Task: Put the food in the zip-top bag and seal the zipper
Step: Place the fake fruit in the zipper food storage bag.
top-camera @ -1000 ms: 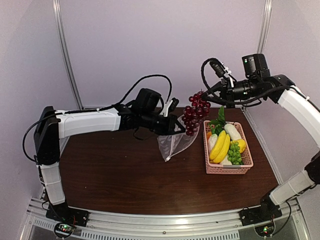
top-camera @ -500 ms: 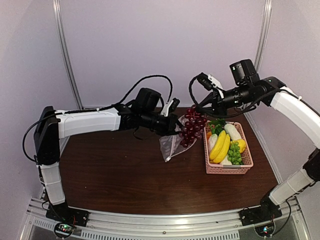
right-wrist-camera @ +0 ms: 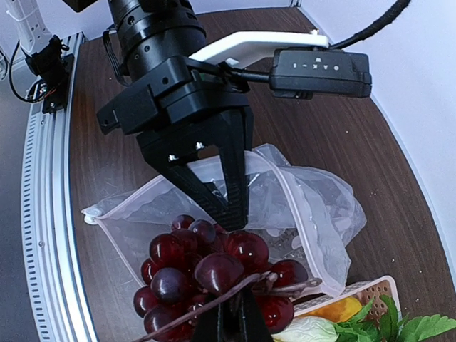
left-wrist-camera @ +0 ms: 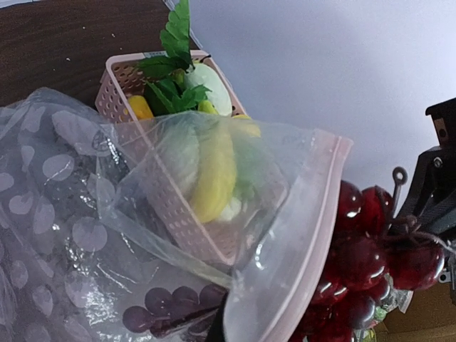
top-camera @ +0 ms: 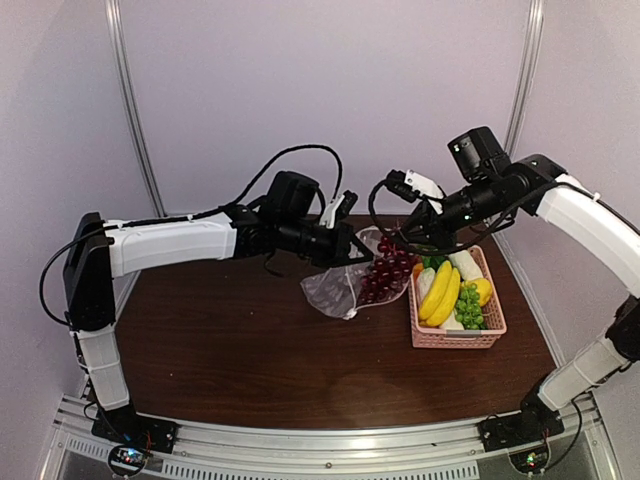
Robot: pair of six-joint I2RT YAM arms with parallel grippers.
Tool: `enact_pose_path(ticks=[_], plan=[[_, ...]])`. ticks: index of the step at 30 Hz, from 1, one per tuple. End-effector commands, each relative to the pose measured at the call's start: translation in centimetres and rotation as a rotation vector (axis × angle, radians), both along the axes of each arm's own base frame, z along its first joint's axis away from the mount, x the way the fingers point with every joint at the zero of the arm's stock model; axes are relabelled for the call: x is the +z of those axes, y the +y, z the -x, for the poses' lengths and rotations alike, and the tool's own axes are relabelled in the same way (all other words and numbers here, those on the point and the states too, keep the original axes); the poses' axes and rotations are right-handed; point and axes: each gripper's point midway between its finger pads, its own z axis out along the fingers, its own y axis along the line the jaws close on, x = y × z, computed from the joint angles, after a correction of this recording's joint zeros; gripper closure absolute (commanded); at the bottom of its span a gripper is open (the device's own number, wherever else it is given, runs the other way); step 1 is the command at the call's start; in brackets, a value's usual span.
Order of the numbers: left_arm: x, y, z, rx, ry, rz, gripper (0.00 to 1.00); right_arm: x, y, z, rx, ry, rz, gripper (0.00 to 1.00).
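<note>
The left gripper (right-wrist-camera: pixel 229 206) is clenched on the upper lip of the zip-top bag (right-wrist-camera: pixel 306 206), holding its mouth open over the brown table (top-camera: pixel 230 340). The zipper (left-wrist-camera: pixel 308 235) shows as a pale pink strip. The right gripper (right-wrist-camera: pixel 231 317) pinches the stem of the purple grapes (right-wrist-camera: pixel 214 267), which hang at the bag's mouth (a second ago they hung higher, clear of it). Lettering on the left wrist camera (right-wrist-camera: pixel 320 71) reads OAK-1, upside down. Other food (top-camera: pixel 440 292) lies in the pink basket (top-camera: pixel 455 342).
</note>
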Motion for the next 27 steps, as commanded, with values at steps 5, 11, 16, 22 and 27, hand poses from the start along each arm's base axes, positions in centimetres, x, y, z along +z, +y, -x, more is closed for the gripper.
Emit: enact_pose_path(ticks=[5, 11, 16, 22, 27], plan=[[4.8, -0.6, 0.8, -0.027, -0.061, 0.096, 1.0, -1.4, 2.0, -0.6, -0.019, -0.027, 0.084, 1.0], [6.6, 0.3, -0.1, 0.026, -0.136, 0.076, 1.0, -2.1, 2.8, -0.2, 0.028, 0.014, 0.099, 1.0], [6.8, -0.3, 0.2, -0.006, -0.126, 0.09, 1.0, -2.2, 3.6, 2.9, 0.189, 0.083, 0.081, 1.0], [6.7, -0.4, 0.2, -0.012, -0.122, 0.095, 1.0, -3.7, 4.3, 2.4, 0.18, 0.094, 0.099, 0.98], [7.4, -0.4, 0.3, -0.021, -0.135, 0.095, 1.0, -3.3, 3.7, -1.6, -0.016, -0.029, 0.149, 0.92]])
